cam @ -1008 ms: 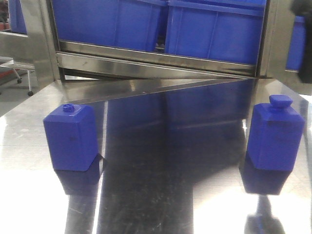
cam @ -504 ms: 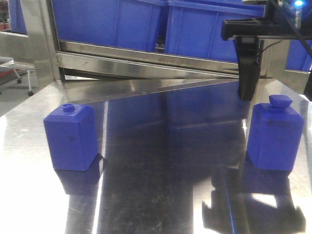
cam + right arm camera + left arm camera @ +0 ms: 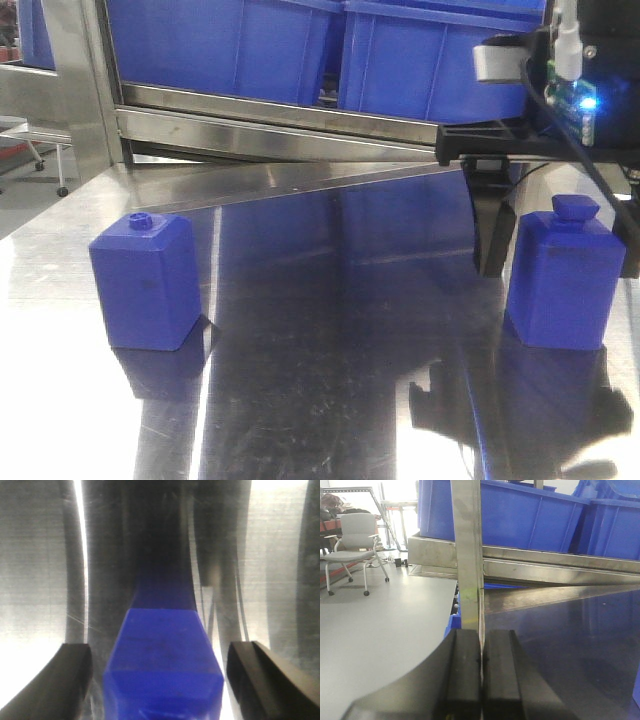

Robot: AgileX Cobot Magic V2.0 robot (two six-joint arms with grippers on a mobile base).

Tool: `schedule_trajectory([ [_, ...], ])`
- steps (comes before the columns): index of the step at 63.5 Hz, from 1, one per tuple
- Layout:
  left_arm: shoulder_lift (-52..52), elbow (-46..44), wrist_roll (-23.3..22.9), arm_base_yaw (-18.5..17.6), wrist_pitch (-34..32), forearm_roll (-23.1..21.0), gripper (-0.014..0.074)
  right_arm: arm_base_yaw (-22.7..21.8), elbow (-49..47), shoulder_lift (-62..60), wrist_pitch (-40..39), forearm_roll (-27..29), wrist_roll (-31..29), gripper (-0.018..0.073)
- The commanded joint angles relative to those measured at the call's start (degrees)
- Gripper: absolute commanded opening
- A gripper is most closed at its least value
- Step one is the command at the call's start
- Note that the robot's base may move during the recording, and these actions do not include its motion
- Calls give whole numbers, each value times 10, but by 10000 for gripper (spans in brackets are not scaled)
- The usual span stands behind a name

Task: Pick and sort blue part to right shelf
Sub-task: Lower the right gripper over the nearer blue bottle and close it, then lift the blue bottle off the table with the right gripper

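Your blue part [image 3: 563,285] is standing upright on the shiny steel table [image 3: 330,340], at about 4 o'clock in the front view. Your right gripper [image 3: 159,680] is straddling it, its fingers [image 3: 60,682] spread, one just beside each flank. A blue light is glowing on the arm's circuit board [image 3: 580,100]. At 8 o'clock, a squarer blue block [image 3: 145,285] is sitting well apart. At 12 o'clock, the right shelf [image 3: 300,125] is carrying blue bins [image 3: 240,45]. Your left gripper [image 3: 481,652] is showing its fingers pressed together. An office chair [image 3: 355,537] is standing on the grey floor at 10 o'clock in the left wrist view.
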Motion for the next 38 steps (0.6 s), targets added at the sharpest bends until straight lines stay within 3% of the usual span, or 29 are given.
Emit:
schedule_trajectory([
  [1, -11, 14, -1, -1, -46, -4, 123, 3, -12, -13, -12, -3, 1, 622],
  [22, -11, 14, -1, -1, -46, -4, 123, 3, -12, -2, -7, -3, 1, 615],
  [38, -11, 14, -1, -1, -46, -4, 123, 3, -12, -2, -2, -3, 1, 426],
])
